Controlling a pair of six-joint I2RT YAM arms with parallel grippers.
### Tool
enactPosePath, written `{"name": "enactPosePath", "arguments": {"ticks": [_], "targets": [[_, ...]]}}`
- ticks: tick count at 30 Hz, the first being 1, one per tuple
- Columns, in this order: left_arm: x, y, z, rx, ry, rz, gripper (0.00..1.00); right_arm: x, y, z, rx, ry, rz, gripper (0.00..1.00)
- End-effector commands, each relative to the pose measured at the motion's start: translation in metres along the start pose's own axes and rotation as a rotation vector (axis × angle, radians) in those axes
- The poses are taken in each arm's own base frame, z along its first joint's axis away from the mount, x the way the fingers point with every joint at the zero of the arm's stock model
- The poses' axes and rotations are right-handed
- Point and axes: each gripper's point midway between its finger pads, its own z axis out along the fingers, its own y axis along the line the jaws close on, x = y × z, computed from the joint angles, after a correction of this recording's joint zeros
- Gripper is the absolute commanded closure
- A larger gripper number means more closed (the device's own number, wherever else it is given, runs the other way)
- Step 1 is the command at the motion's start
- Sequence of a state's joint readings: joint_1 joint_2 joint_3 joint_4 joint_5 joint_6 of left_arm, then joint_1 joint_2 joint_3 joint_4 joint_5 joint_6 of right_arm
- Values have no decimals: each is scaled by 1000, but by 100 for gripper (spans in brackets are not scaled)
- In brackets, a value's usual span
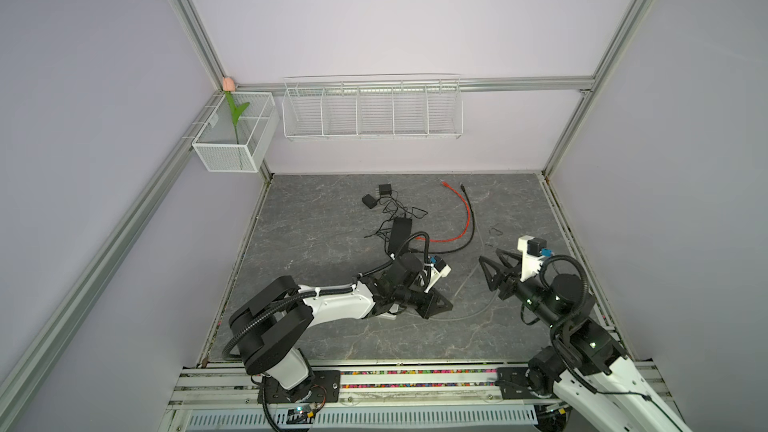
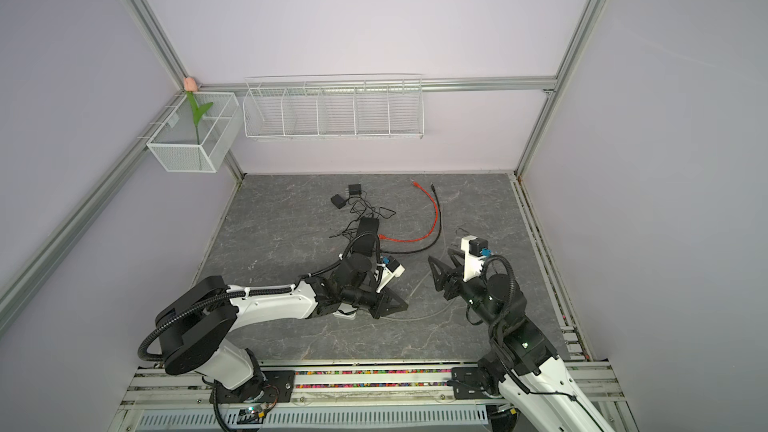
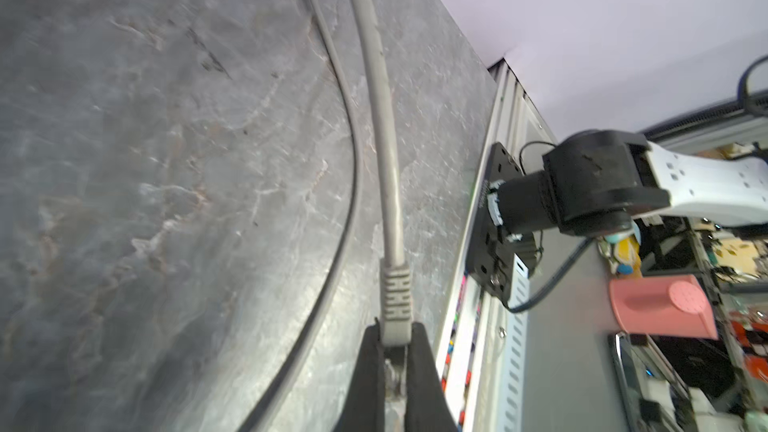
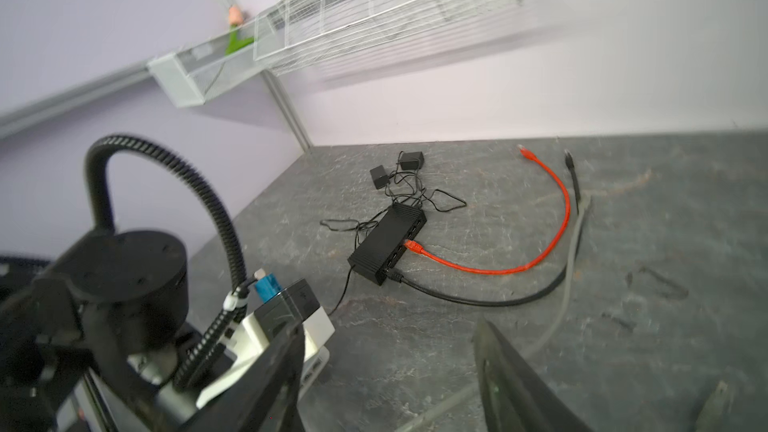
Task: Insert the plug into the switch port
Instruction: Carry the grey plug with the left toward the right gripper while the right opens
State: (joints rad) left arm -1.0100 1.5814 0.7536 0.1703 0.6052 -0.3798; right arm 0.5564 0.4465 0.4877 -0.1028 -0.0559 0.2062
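The grey stone-patterned table (image 1: pixel 307 251) is bare on its left side, along its near strip and at its far right. The clutter sits in the far middle. Its near edge meets an aluminium rail (image 1: pixel 415 384) that carries both arm bases. Lilac walls close the left, far and right sides.

The left arm reaches from the near left, low and almost flat, to the near middle of the table. The left gripper (image 3: pixel 395 340) is held a hand's width above the surface with its jaws pinching the grey plug (image 3: pixel 397 301). The grey cable (image 3: pixel 380 118) trails from the plug across the table in a loop. The right arm rises from the near right. The right gripper (image 1: pixel 490 256) is held above the table, pointing to the far left, with its jaws spread wide and nothing between them.

The black switch (image 4: pixel 388 243) lies on the table just beyond the left arm's wrist, well apart from the held plug. Its row of ports faces right. A red cable (image 4: pixel 552 243) and a black cable (image 4: pixel 478 299) are plugged into it. Two small power adapters (image 1: pixel 385 189) and thin tangled leads lie beyond it.

On the far wall hangs a white wire rack (image 1: pixel 372 110). A mesh box (image 1: pixel 224 155) in the far left corner holds an artificial tulip (image 1: pixel 228 84).
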Motion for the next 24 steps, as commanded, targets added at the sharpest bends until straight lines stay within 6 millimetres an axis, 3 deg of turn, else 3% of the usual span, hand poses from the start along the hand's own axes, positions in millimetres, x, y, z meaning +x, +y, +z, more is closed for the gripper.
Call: {"name": "enactPosePath", "arguments": {"ticks": [1,8,18,24], "targets": [[29,-11,-11,66,105,2,100,17,46,11,-264,71,-361,38],[49,-19,-40,83,106,-25,100,57,83,27,-366,415,-884,42],[49,-17,-64,70,50,-63,100,86,114,3,-490,596,-1166,43],[48,-22,-63,97,56,-63,100,113,106,-1,-491,744,-1354,49]]}}
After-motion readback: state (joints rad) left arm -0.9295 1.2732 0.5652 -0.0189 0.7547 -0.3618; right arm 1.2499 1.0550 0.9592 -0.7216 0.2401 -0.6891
